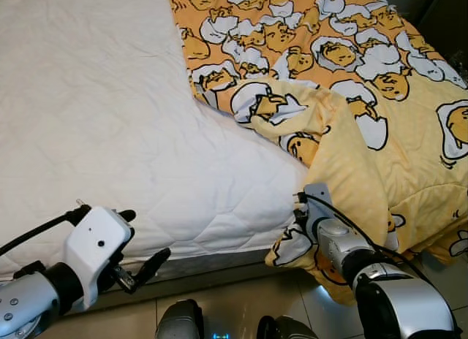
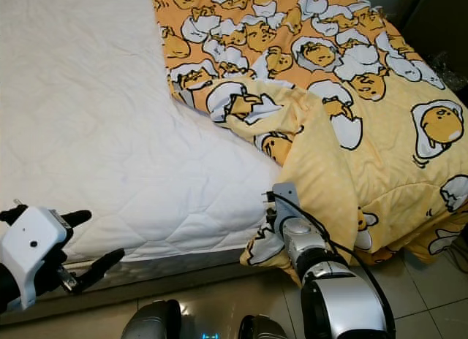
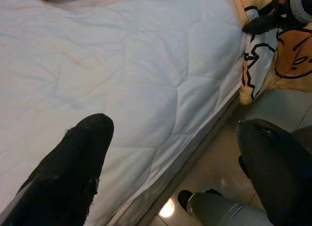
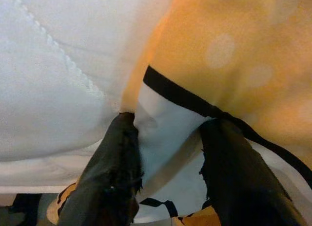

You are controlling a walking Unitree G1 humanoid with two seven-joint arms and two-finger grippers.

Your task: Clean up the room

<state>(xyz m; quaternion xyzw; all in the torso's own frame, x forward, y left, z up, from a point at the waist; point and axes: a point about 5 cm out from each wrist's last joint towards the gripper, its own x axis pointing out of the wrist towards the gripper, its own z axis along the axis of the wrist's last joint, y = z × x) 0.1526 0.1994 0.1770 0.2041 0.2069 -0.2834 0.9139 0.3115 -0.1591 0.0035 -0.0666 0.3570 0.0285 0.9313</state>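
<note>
A yellow blanket [image 1: 351, 83] printed with egg cartoons covers the right half of the bed, bunched in the middle, with one corner [image 1: 289, 248] hanging over the front edge. The left half is bare white quilted mattress [image 1: 95, 112]. My right gripper [image 4: 170, 122] is at that hanging corner, its two fingers still apart at the blanket. My left gripper [image 1: 142, 240] hovers low at the bed's front left edge, open and holding nothing.
The mattress front edge [image 1: 219, 255] runs just ahead of me, above glossy floor tiles [image 1: 241, 299]. My own legs [image 1: 179, 321] show at the bottom. A dark area [image 1: 446, 17] lies beyond the bed's far right corner.
</note>
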